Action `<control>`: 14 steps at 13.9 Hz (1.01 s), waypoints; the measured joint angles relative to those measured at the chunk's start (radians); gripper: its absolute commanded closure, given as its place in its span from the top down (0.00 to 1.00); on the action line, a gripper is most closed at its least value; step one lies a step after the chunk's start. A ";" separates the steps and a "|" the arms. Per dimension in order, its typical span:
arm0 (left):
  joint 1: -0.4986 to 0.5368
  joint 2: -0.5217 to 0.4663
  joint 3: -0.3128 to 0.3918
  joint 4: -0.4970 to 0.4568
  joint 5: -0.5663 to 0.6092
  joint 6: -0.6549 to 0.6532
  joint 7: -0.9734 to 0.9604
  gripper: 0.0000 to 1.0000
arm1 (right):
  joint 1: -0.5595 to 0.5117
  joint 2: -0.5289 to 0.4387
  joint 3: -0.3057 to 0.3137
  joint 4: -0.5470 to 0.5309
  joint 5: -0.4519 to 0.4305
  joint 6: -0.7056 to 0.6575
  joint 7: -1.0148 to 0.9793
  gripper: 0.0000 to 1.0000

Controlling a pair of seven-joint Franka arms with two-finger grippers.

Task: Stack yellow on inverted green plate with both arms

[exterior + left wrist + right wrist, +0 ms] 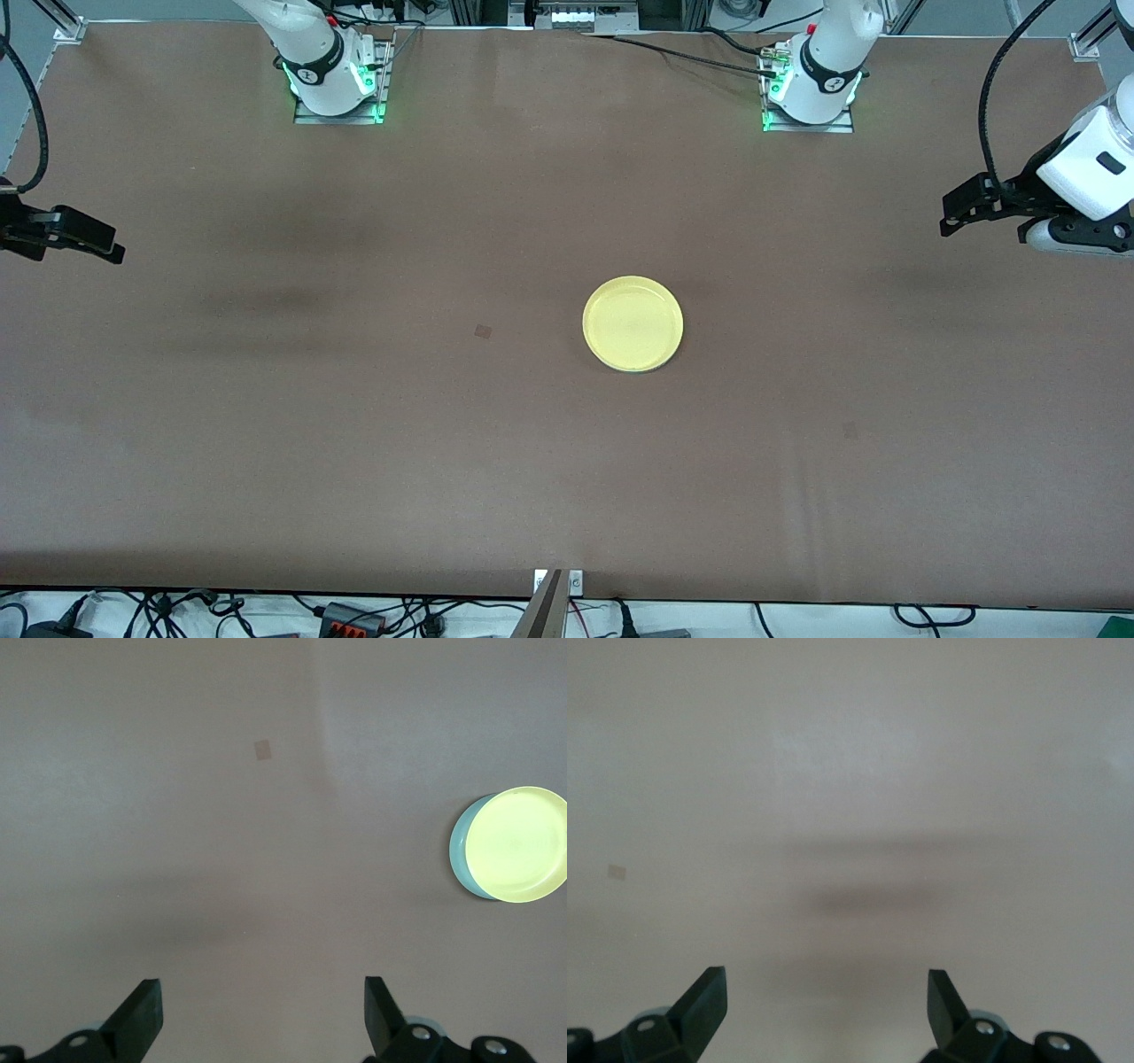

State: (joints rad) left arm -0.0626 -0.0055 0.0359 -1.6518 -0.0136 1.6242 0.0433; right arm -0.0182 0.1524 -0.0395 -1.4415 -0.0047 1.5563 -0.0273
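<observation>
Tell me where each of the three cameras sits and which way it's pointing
Front view: high across the table, facing both arm bases; left gripper and right gripper open at the table's ends.
Left wrist view: looks past its fingers at yellow plate atop green plate.
Right wrist view: its fingers, bare tabletop.
Shared: front and left wrist show the yellow plate.

front: high, facing robots | wrists: looking down at table [266, 443]

Left hand [950, 217] raised at left arm's table end, fingers apart; right hand [113, 248] likewise at right arm's end.
</observation>
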 measured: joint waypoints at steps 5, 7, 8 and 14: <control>0.000 0.000 0.000 0.000 0.000 0.000 0.000 1.00 | -0.001 -0.115 0.002 -0.164 -0.002 0.073 -0.007 1.00; 0.000 0.000 0.000 0.000 0.000 0.000 0.000 1.00 | -0.001 -0.136 0.005 -0.191 -0.002 0.088 -0.007 1.00; 0.000 0.000 0.000 0.000 0.000 0.000 0.000 1.00 | -0.001 -0.142 0.006 -0.201 -0.002 0.092 -0.007 1.00; 0.000 0.000 0.000 0.000 0.000 0.000 0.000 1.00 | -0.001 -0.161 0.007 -0.225 -0.002 0.099 -0.007 1.00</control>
State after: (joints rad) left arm -0.0626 -0.0055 0.0359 -1.6518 -0.0136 1.6242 0.0434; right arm -0.0188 -0.0083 -0.0323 -1.6667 -0.0067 1.6556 -0.0345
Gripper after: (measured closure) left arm 0.000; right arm 0.000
